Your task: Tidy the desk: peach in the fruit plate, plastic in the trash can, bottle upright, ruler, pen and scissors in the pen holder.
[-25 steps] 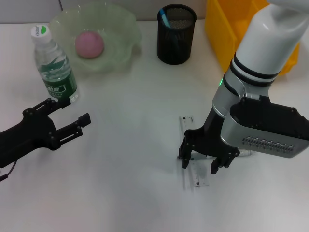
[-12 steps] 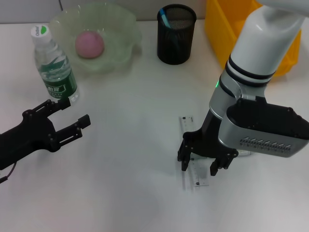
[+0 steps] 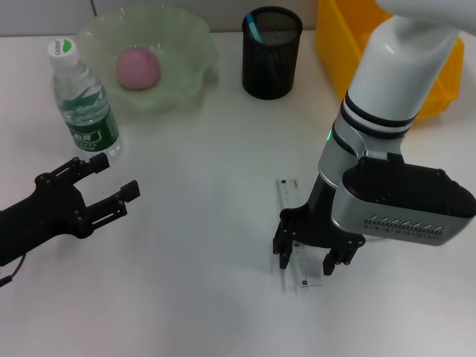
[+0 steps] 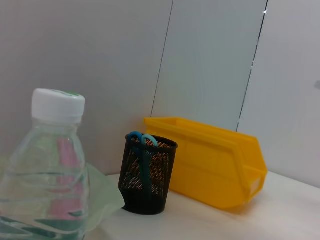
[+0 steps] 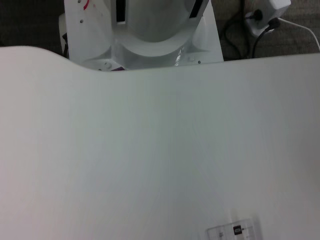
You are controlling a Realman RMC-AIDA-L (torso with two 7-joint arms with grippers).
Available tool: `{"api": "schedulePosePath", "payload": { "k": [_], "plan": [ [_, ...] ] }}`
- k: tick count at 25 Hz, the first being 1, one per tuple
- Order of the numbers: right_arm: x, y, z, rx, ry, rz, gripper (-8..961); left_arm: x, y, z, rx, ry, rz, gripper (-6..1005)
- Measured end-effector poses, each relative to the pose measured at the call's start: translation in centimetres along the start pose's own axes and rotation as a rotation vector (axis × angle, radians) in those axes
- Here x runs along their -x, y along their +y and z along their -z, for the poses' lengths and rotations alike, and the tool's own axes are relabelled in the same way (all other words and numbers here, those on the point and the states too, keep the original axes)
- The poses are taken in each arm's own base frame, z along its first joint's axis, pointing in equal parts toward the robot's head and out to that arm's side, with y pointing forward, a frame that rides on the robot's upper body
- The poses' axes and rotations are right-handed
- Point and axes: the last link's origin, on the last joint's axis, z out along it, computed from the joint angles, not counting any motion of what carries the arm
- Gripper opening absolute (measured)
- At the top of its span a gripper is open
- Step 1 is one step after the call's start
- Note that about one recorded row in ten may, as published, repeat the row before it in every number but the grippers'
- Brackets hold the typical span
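Right gripper (image 3: 305, 256) positioned low over the ruler (image 3: 296, 249) at the near centre-right of the desk (image 3: 208, 163), fingers spread apart, one on each side of the ruler's near half. Ruler seen lying flat, long axis running near to far, far end clear of the gripper; one end also seen in the right wrist view (image 5: 234, 232). Contact between fingers and ruler not possible to confirm.

Left gripper (image 3: 100, 186) held at the near left, fingers apart and empty, just near of the bottle (image 3: 83, 100) and not touching it.

Bottle found upright at the far left, white cap on top, also close up in the left wrist view (image 4: 47, 170). Peach (image 3: 137, 68) located inside the fruit plate (image 3: 186, 44), just right of the bottle at the far edge. Pen holder (image 3: 271, 53) placed right of the fruit plate, with the scissors (image 3: 255, 30) standing inside, blue handles showing at the rim; same handles seen in the left wrist view (image 4: 142, 138). Trash can (image 3: 338, 52) situated at the far right, beside the pen holder and partly hidden behind the right arm.
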Motion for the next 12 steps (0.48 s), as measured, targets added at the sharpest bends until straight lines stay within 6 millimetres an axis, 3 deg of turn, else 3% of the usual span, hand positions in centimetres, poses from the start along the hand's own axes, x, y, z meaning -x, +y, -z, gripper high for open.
{"api": "schedulePosePath", "payload": {
  "k": [12],
  "plan": [
    [0.18,-0.20,-0.21,0.004,0.000,0.007,611,0.10,0.07,0.32,0.001,-0.004,-0.007,785]
  ]
}}
